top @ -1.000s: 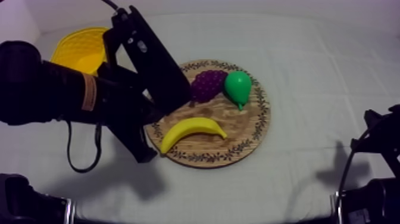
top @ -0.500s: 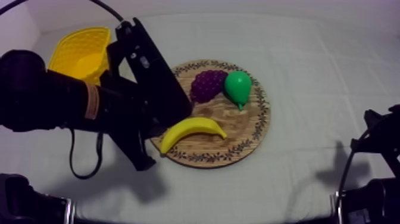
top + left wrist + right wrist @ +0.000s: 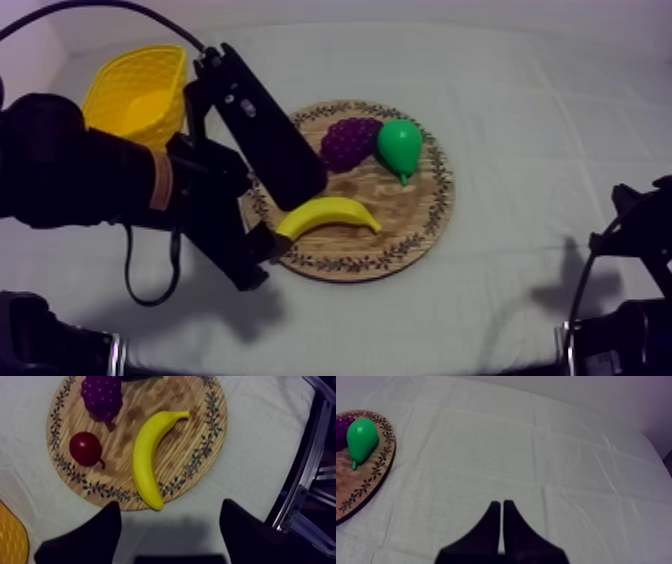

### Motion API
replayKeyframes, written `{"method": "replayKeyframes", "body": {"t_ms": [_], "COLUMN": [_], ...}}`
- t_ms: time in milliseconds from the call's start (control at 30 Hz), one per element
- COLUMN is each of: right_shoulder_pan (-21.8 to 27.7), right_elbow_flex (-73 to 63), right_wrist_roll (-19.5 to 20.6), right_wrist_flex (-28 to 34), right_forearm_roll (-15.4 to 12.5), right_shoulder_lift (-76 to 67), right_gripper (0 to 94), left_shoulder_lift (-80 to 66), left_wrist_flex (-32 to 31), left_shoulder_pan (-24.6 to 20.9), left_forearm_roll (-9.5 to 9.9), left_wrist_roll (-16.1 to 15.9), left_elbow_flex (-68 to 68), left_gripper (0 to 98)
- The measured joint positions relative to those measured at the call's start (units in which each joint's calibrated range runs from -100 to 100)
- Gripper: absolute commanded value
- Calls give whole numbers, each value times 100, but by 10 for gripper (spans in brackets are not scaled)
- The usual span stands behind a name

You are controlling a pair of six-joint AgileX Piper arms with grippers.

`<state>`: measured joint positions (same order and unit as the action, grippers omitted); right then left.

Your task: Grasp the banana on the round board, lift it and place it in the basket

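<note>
The yellow banana [image 3: 325, 215] lies on the front of the round wooden board [image 3: 420, 225], curved, with its left end near the rim. My left gripper [image 3: 272, 228] hovers at the board's left edge by that end. In the left wrist view its fingers [image 3: 107, 526] stand wide apart with nothing between them, just short of the banana [image 3: 147, 456]. The yellow basket [image 3: 135, 90] sits at the back left, behind my left arm. My right gripper [image 3: 502, 507] is shut over bare cloth, far from the board.
A bunch of grapes [image 3: 350, 140] and a green pear [image 3: 400, 145] lie on the back of the board. A small red fruit [image 3: 85, 448] sits beside the grapes [image 3: 102, 396]. Open cloth spreads right of the board.
My left gripper's fingers have spread from shut to wide apart, and the arm has shifted slightly toward the banana's left end. The fruit and the right arm have not moved.
</note>
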<state>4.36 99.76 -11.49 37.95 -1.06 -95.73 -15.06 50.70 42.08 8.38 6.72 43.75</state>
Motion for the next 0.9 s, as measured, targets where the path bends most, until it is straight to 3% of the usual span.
{"method": "replayKeyframes", "body": {"t_ms": [433, 900], "right_shoulder_pan": [0, 0], "right_elbow_flex": [0, 0], "right_wrist_roll": [0, -2], "right_wrist_flex": [0, 0], "right_forearm_roll": [0, 0], "right_shoulder_lift": [0, 0], "right_gripper": [3, 3], "left_shoulder_lift": [970, 2509], "left_wrist_flex": [-39, 986], "left_shoulder_pan": [-13, -185], "left_forearm_roll": [-27, -229], "left_wrist_roll": [85, 9], "left_elbow_flex": [-452, -1621], "left_gripper": [721, 716]}}
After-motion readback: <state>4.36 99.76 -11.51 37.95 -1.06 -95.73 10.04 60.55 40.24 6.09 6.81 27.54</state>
